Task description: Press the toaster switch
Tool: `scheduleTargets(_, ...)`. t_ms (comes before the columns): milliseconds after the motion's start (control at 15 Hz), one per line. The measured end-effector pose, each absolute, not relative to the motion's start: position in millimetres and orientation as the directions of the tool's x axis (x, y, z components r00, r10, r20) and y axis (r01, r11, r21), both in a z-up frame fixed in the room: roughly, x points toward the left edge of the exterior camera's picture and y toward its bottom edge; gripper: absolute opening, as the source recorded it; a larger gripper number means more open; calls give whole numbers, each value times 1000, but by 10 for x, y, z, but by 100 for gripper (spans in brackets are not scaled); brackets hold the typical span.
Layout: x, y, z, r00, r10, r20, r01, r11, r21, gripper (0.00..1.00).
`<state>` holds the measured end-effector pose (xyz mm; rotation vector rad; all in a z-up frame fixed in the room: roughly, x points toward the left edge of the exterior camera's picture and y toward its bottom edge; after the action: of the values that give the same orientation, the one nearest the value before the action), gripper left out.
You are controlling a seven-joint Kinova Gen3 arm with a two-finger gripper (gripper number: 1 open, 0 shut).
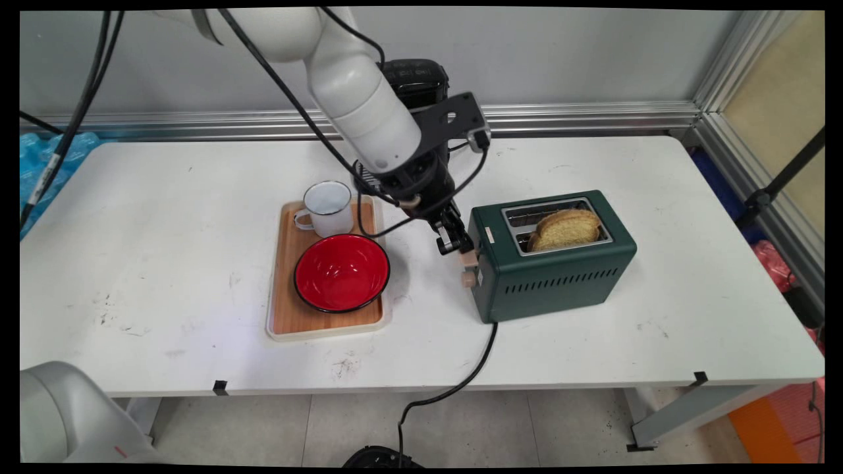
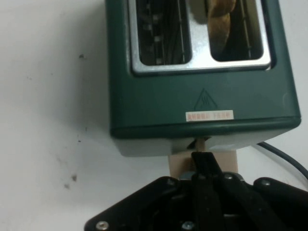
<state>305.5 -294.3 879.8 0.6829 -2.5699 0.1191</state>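
Note:
A dark green two-slot toaster stands right of centre, with a slice of toast poking up from its near slot. The other slot is bare. My gripper is shut, and its fingertips press on top of the beige lever at the toaster's left end face. A round beige knob sits just below the lever.
A wooden tray lies left of the toaster, carrying a red bowl and a white enamel mug. The toaster's black cord runs off the table's front edge.

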Motion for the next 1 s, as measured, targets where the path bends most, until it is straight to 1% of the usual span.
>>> scheduleTargets(600, 2995, -2960, 8558, -767, -461, 447, -502, 865, 31, 0)
scheduleTargets(1000, 2982, -2953, 8470, -763, -467, 446, -510, 860, 27, 0)
